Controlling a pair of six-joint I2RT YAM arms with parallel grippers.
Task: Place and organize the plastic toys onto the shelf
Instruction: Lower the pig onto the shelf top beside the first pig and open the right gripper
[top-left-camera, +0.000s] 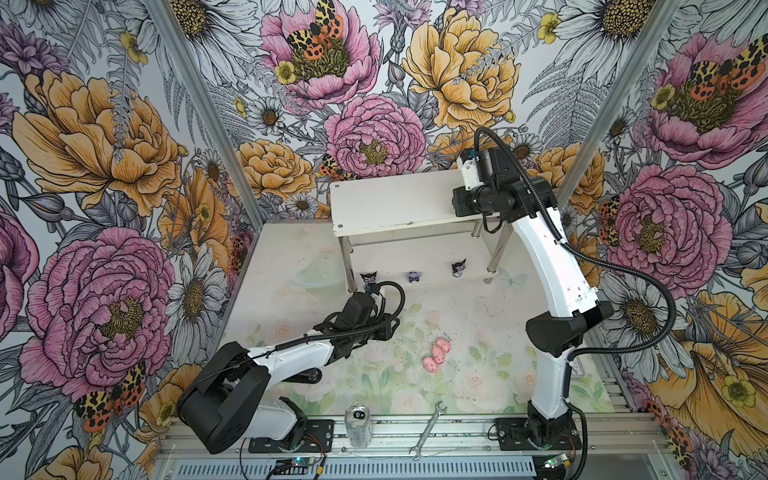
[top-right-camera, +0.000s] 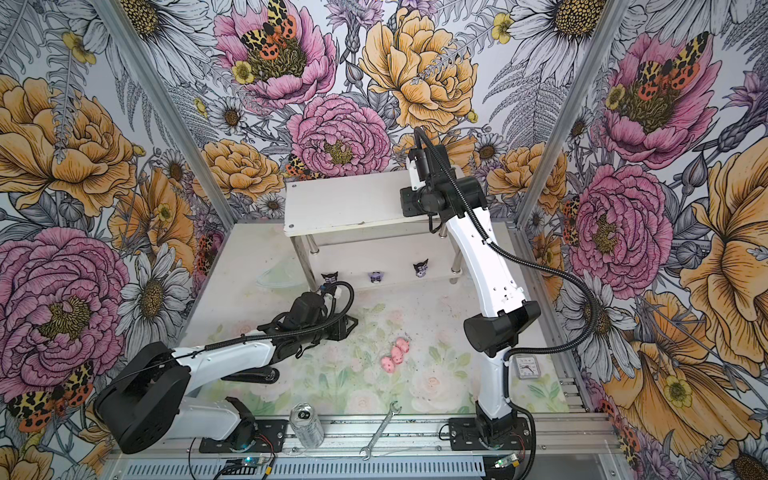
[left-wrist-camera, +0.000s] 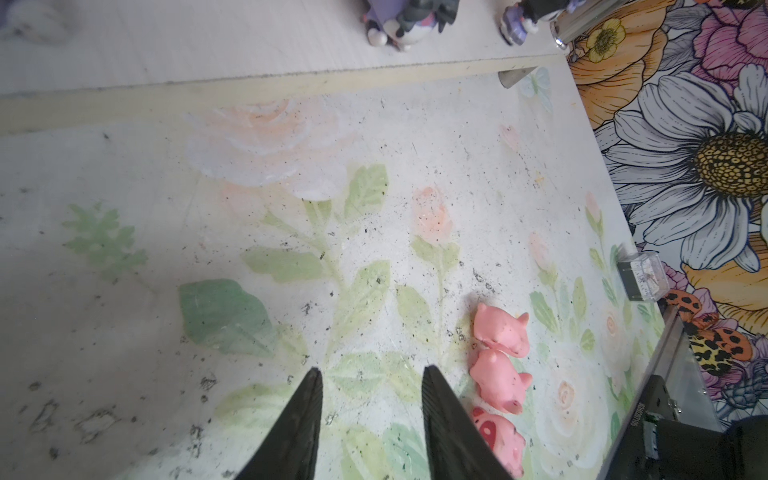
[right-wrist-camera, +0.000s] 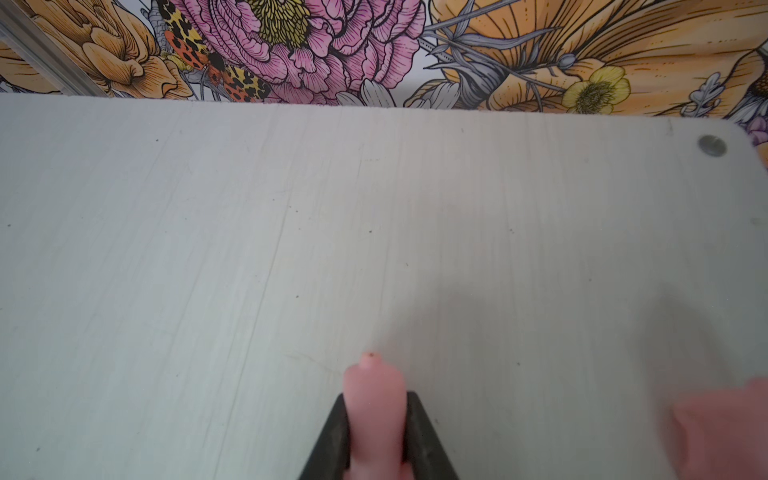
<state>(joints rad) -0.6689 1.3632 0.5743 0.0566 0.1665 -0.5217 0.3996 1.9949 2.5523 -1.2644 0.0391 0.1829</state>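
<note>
The white two-tier shelf (top-left-camera: 395, 203) (top-right-camera: 345, 203) stands at the back of the table. My right gripper (right-wrist-camera: 376, 399) hovers low over its top board (right-wrist-camera: 291, 249), shut on a pink pig (right-wrist-camera: 374, 376). A blurred pink shape (right-wrist-camera: 723, 428) lies on that board close by. Three dark pointed-ear figurines (top-left-camera: 368, 279) (top-left-camera: 413, 276) (top-left-camera: 458, 267) stand in a row on the lower tier. Three pink pigs (top-left-camera: 436, 353) (top-right-camera: 397, 353) lie clustered on the table. My left gripper (left-wrist-camera: 370, 370) is open and empty just beside these pigs (left-wrist-camera: 498, 384).
A clear drink can (top-left-camera: 358, 424) and a silver wrench (top-left-camera: 428, 430) lie at the table's front rail. A small square clock (top-right-camera: 527, 368) sits by the right arm's base. Floral walls close in the left, right and back sides.
</note>
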